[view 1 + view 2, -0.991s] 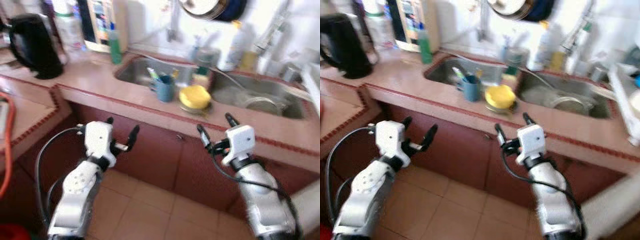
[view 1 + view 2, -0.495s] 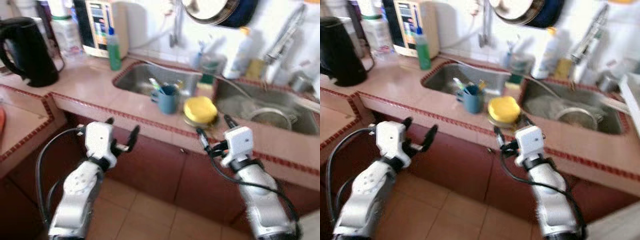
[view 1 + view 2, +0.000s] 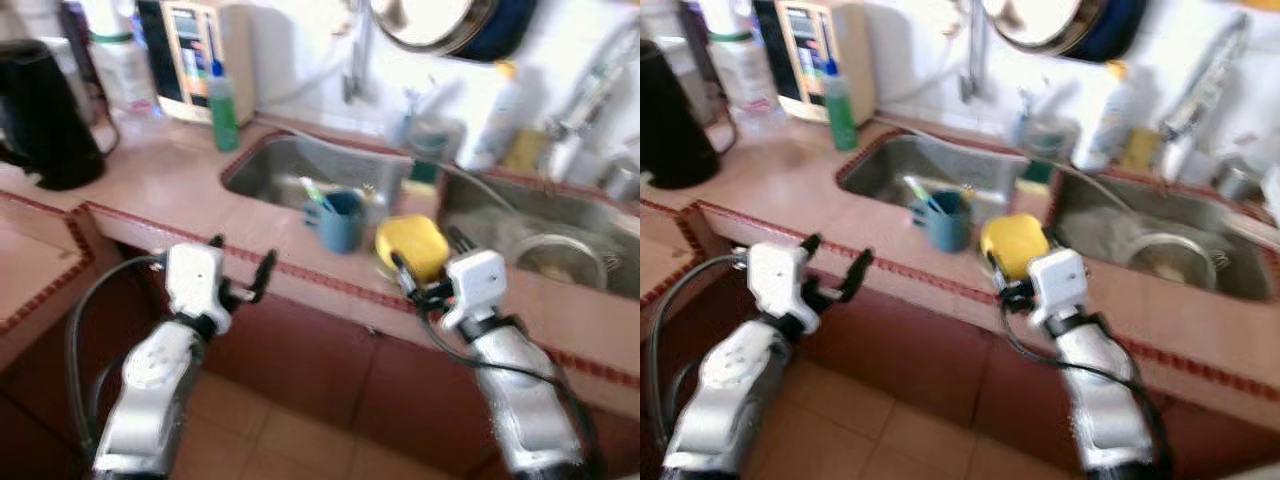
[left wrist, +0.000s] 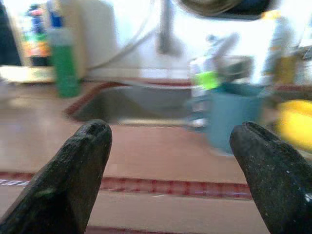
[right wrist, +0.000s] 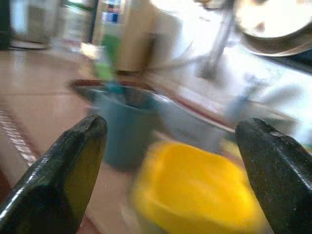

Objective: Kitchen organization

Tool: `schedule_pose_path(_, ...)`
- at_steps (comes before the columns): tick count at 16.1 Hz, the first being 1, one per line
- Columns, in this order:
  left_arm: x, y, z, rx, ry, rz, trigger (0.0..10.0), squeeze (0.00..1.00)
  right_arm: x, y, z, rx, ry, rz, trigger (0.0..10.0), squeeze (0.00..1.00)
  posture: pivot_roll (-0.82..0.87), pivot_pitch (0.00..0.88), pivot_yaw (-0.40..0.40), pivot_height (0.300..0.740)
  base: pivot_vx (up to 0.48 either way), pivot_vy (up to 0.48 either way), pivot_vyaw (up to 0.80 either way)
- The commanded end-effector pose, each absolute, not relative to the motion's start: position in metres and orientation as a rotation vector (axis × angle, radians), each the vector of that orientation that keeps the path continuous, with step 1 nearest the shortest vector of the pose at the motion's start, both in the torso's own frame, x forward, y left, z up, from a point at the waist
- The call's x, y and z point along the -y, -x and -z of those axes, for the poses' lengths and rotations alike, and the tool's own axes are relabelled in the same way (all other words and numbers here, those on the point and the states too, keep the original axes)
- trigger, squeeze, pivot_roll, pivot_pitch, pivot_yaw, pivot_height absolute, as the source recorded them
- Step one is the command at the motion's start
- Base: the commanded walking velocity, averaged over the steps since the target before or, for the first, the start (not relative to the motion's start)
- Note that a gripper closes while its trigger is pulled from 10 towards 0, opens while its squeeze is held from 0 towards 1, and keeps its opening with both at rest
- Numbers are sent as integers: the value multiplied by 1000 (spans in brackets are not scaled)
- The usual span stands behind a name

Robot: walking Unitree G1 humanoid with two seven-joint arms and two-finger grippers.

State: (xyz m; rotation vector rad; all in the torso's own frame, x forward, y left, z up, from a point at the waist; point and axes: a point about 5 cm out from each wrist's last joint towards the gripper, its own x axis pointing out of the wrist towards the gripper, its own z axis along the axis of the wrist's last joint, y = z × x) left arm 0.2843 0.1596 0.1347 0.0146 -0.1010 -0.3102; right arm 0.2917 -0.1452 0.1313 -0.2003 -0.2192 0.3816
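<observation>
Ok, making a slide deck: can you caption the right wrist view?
Open right tool faces a yellow container beside a blue cup on the sink counter.
</observation>
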Motion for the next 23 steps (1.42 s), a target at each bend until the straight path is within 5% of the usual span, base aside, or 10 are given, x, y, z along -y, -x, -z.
schedule_pose_path(1,-155,-285,-138,113,-9,321,10000,0,151,-292,-136,230,222,-376,10000,0,-64,0,-23,740,307,0,0)
schedule_pose_path(23,-105,-259,-147,167,-157,601,10000,0,165,-343,-157,208,129,-544,10000,0,-39,29,-18,740,14,0,0)
